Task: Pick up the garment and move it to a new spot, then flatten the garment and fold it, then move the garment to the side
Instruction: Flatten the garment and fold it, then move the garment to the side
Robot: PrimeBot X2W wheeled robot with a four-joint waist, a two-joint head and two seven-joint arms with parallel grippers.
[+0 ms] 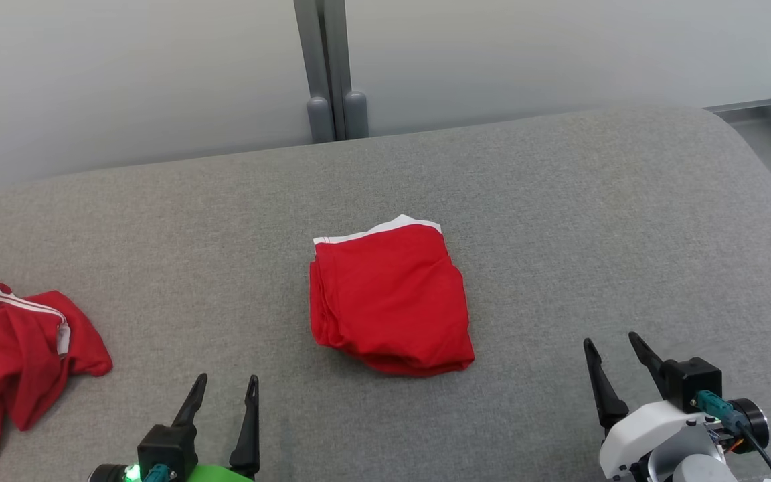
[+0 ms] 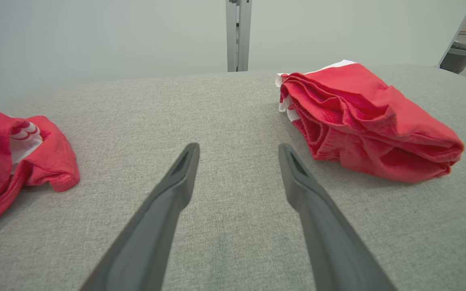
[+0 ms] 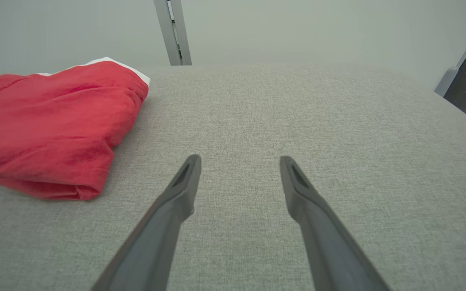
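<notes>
Red garment [image 1: 391, 301] folded, white trim; left end effector [image 1: 227, 378], right end effector [image 1: 610, 339] both released.

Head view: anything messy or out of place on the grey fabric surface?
Only the crumpled red garment with white stripes at the left edge: bunched and unfolded. The folded red garment with a white band lies compact in the middle. The left gripper and right gripper are open, clear of cloth.

garment [image 1: 391, 301] red, white band | second garment [image 1: 11, 348] red, white stripes | surface [image 1: 559, 201] grey
</notes>
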